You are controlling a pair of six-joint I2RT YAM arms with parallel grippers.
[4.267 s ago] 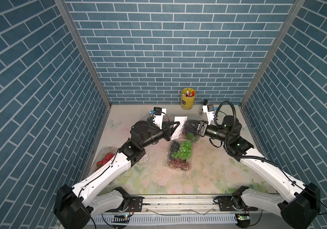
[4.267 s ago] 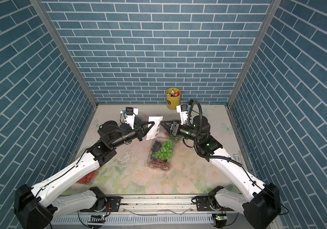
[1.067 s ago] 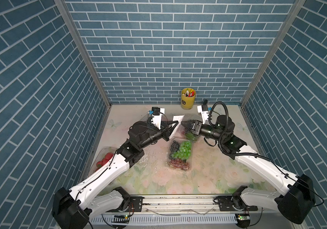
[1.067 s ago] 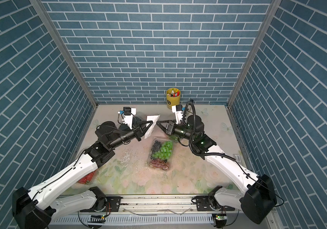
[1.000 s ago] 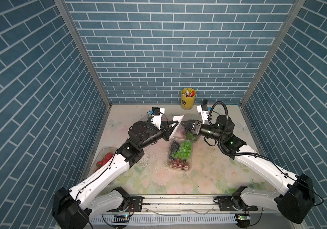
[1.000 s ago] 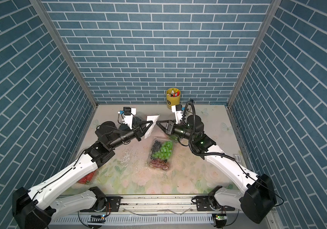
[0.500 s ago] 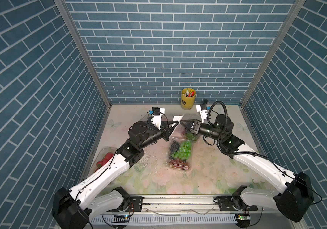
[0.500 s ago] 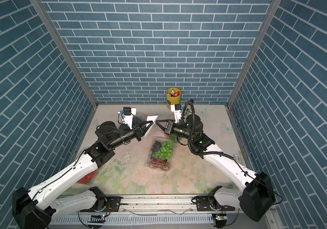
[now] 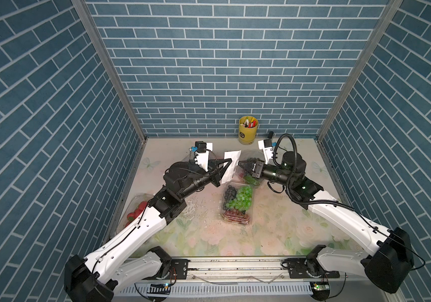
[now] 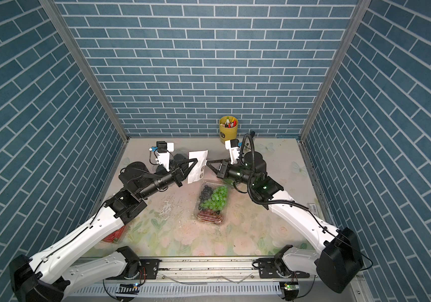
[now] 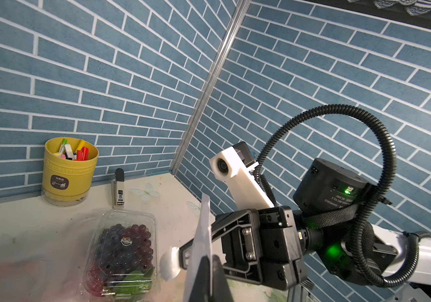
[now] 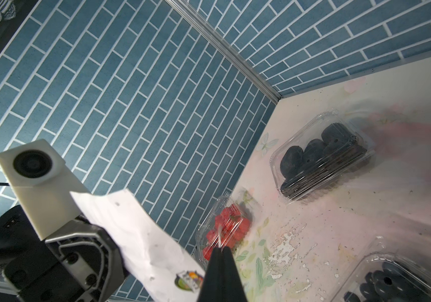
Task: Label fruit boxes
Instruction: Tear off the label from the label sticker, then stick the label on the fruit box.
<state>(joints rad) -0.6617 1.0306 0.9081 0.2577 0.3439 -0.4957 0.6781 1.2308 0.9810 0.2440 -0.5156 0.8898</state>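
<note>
**Sticker pinched beside the sheet, four boxes down**

Strawberry box [image 9: 134, 213] sits at the worktop's [image 9: 274, 222] left edge, partly under the left arm. Blackberry box [image 12: 321, 157] is back-left. Left pincer [image 9: 228, 163] is clamped on the sheet [image 9: 231, 167], held in the air. Mixed-grape box [image 9: 236, 205] is centre. Right pincer [image 9: 240, 163] is closed just beside the sheet, pinching a small white sticker [image 11: 168, 264]. Purple-grape box [image 11: 122, 251] lies below it.
</note>
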